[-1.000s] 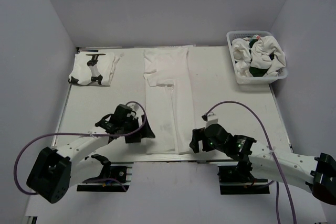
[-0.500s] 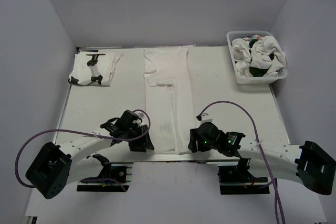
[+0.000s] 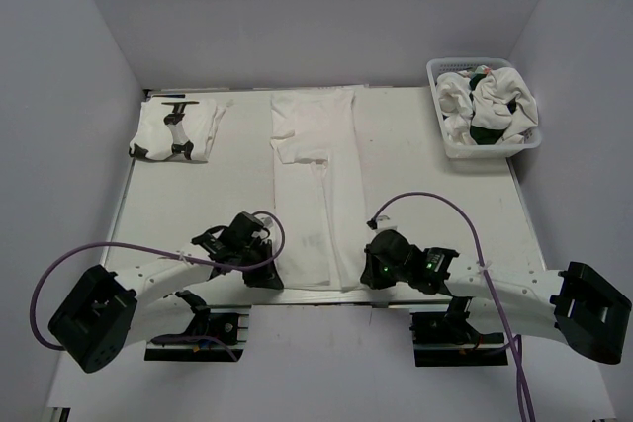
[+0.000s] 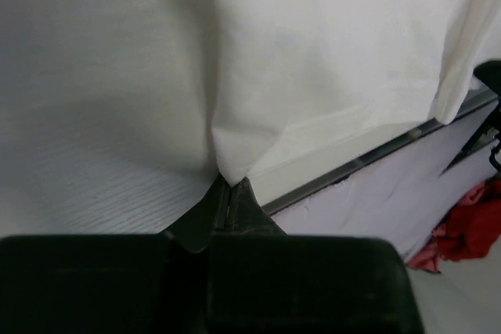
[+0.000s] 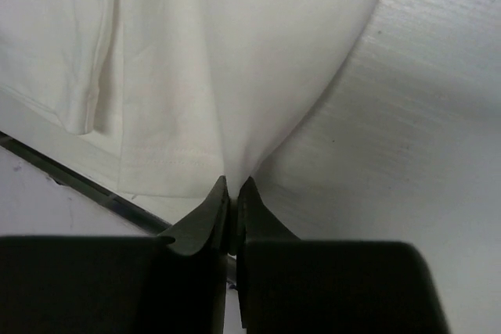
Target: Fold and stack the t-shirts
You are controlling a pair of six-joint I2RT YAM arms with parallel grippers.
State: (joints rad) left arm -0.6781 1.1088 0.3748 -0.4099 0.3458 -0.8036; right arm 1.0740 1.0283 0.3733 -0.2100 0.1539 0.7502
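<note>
A white t-shirt (image 3: 315, 195), folded into a long strip, lies down the middle of the table. My left gripper (image 3: 272, 279) is shut on its near left corner, and the left wrist view shows the gripper (image 4: 230, 186) pinching a point of the t-shirt's cloth (image 4: 329, 60). My right gripper (image 3: 366, 274) is shut on the near right corner. In the right wrist view the t-shirt (image 5: 235, 60) is drawn into a peak between the shut gripper (image 5: 233, 187). A folded t-shirt (image 3: 176, 132) with dark print rests at the back left.
A white lattice basket (image 3: 480, 153) at the back right holds crumpled t-shirts (image 3: 487, 101). The table's near edge (image 4: 376, 158) runs just in front of both held corners. Something red (image 4: 470, 232) lies below that edge in the left wrist view.
Both grippers came down and toward the near hem of the long t-shirt, then went from open to shut on its two near corners.
</note>
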